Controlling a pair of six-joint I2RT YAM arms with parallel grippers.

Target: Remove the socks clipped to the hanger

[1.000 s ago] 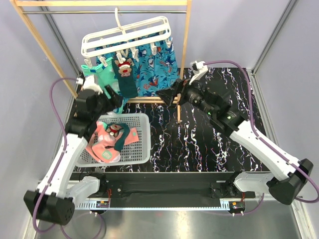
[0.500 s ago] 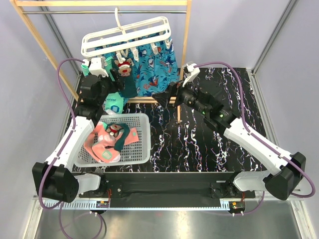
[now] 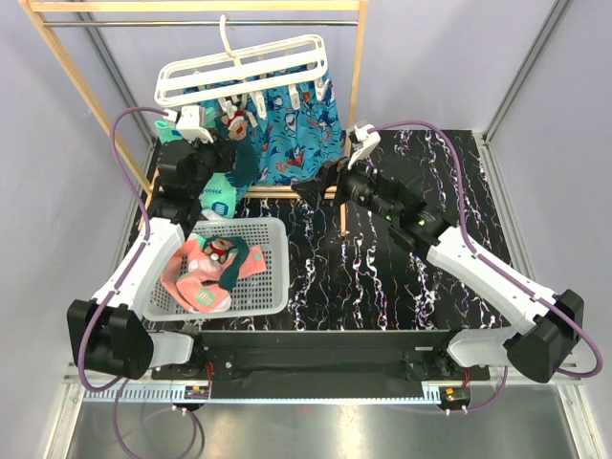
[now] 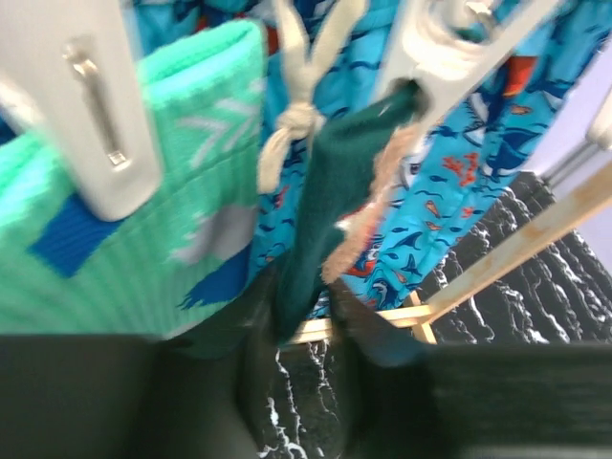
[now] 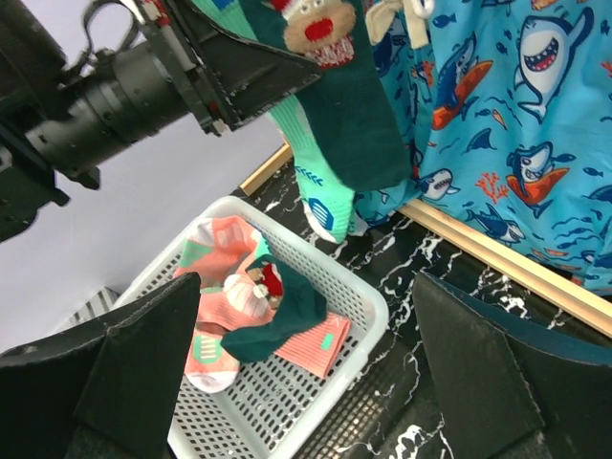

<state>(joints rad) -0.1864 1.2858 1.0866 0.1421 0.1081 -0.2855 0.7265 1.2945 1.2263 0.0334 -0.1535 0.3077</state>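
Marbled table below rack. Teal sock clipped on hanger, hanging inside left gripper; clamped or not, cannot tell. Right gripper spread wide. Risk: shallow pinch slipping, hanger yanked off rack.

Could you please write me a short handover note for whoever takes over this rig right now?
Left claw: fingers either side of the reindeer sock, just below its clip; I cannot tell if the grip is firm.
Right claw: open, empty, facing the hanger.
Done: pink socks and a dark sock lie in the basket.
Left: the reindeer sock and the mint sock beside it are clipped on; probably pull both free and drop them in the basket.
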